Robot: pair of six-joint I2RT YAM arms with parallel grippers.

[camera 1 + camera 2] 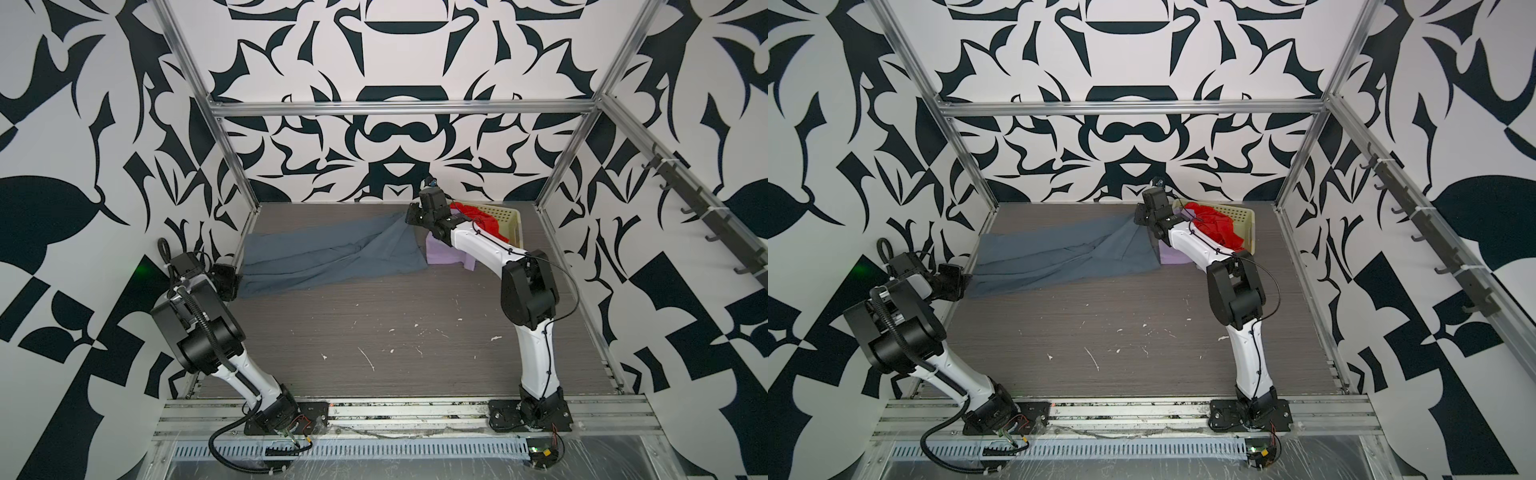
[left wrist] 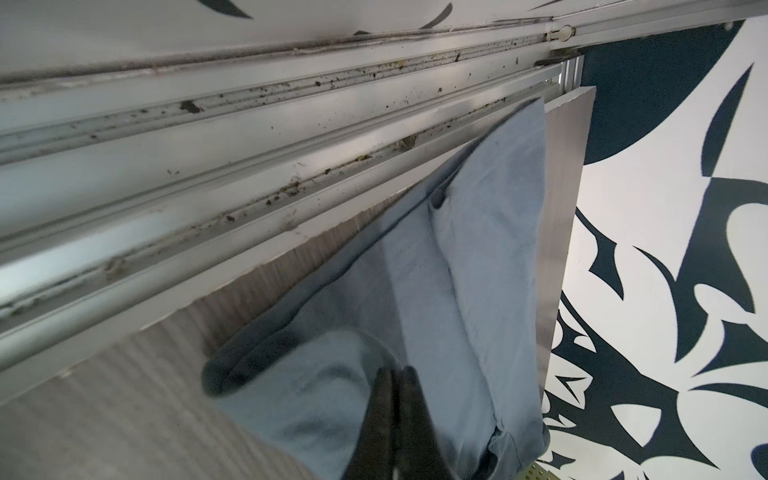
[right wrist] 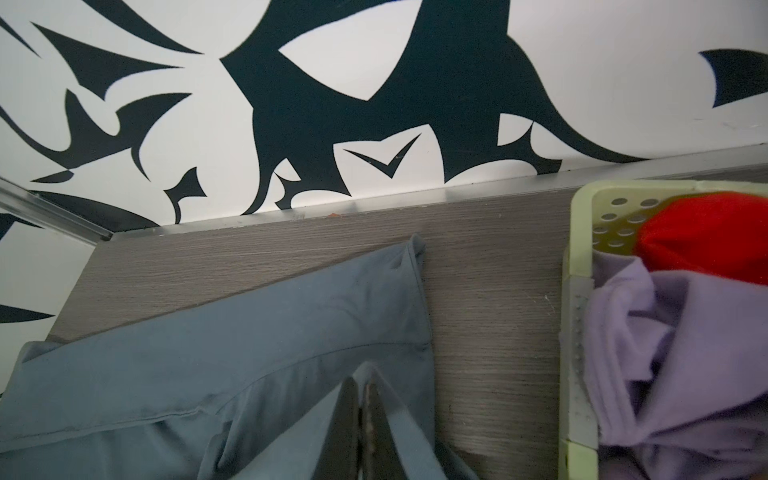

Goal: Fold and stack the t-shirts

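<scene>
Between left jaws and right jaws, each clamped shut on an end of the blue-grey t-shirt (image 1: pixel 332 253): spreading in hand, probably; next, tautening and laying flat on counter (image 1: pixel 374 332).

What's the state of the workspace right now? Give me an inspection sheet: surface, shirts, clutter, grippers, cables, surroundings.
Surface: grey wood-grain table, scuffed.
Job's things: blue-grey shirt spread creased across the far side, folded lengthwise; red shirt in the basket; lilac shirt spilling over its rim onto the table.
Clutter: white flecks on the table; grime in the side rail.
Grippers: left gripper shut on the blue-grey shirt's left end; right gripper shut on its right end.
Cables: black conduit along the left arm; thin cable arcing off the right arm.
Surroundings: patterned walls, aluminium frame, hook rail on the right.
</scene>
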